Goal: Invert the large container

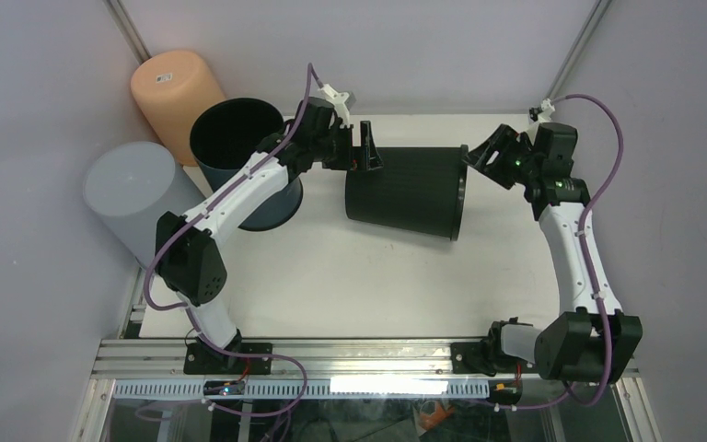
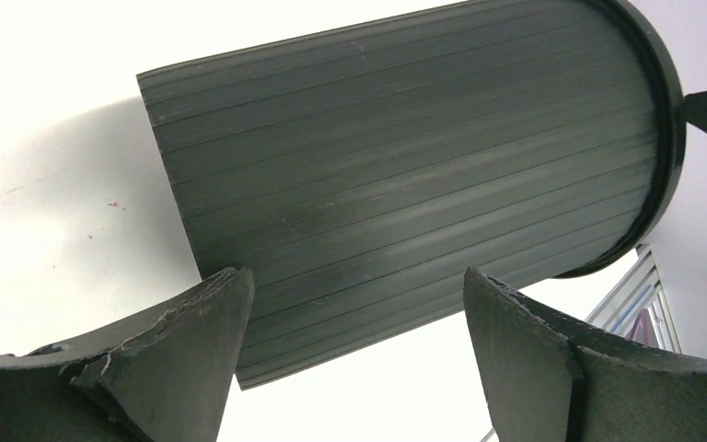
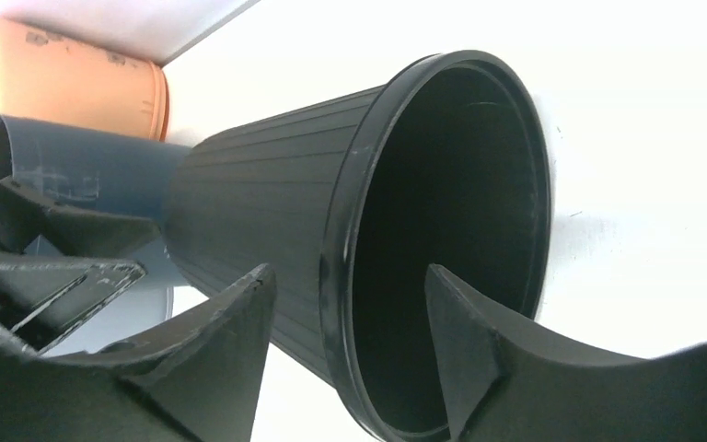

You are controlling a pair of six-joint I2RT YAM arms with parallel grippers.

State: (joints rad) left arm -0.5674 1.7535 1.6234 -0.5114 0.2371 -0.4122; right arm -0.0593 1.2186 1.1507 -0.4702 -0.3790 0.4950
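Note:
The large container (image 1: 405,191) is black and ribbed. It lies on its side in the middle of the table, base to the left and open mouth to the right. My left gripper (image 1: 368,149) is open at the base end, and in the left wrist view (image 2: 354,276) the ribbed wall (image 2: 405,157) shows just beyond the spread fingers. My right gripper (image 1: 480,157) is open at the mouth. In the right wrist view (image 3: 348,272) one finger stands outside the rim (image 3: 350,230) and one inside the mouth, with gaps on both sides.
An orange container (image 1: 177,92) stands upside down at the back left, with a light grey one (image 1: 133,193) in front of it. A dark blue container (image 1: 239,138) stands upright beside the left arm. An aluminium rail (image 1: 359,354) runs along the near edge.

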